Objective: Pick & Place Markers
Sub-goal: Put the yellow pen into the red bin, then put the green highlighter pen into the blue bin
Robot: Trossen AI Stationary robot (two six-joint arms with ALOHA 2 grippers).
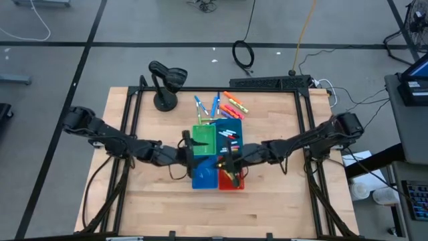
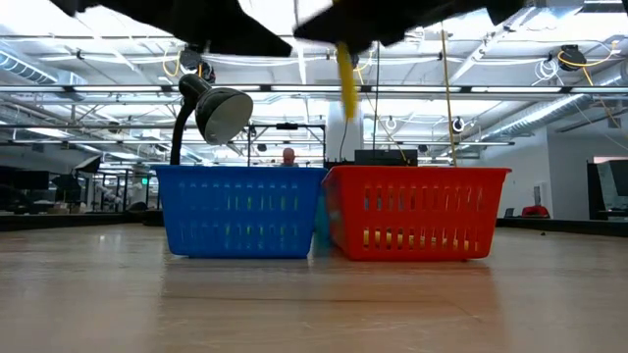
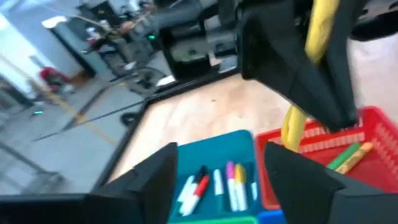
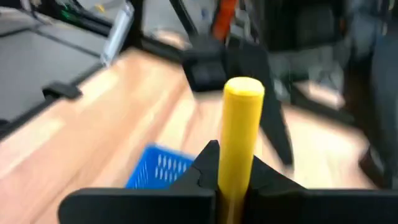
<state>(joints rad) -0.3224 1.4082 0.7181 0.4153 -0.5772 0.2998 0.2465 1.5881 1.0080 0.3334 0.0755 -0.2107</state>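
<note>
In the high view, the left gripper (image 1: 190,150) sits just left of centre, over the seam between the green bin (image 1: 204,138) and the blue bin (image 1: 204,175). Its own wrist view shows the two fingers spread wide with nothing between them, so it seems to have just passed a marker to the right gripper. Beneath them lies the teal bin (image 3: 217,177) with red, white, pink and yellow markers (image 3: 233,185) lying flat in it.

At centre frame the four bins stand packed in a square, which keeps every drop spot within reach of both arms. Above them in the frame, toward the table's far edge, loose markers (image 1: 224,105) in blue, orange, green and yellow lie spread on the wood, not yet sorted. A black desk lamp (image 1: 166,80) stands at upper left of the table.

Just right of centre, the right gripper (image 1: 231,165) hangs over the red bin (image 1: 231,179). It pinches a yellow marker (image 4: 241,130) upright, the fingers pressed on its middle. The low view shows the marker dangling above the bin's rim, probably held vertical so it falls cleanly inside. A green and an orange marker already lie in that bin.
</note>
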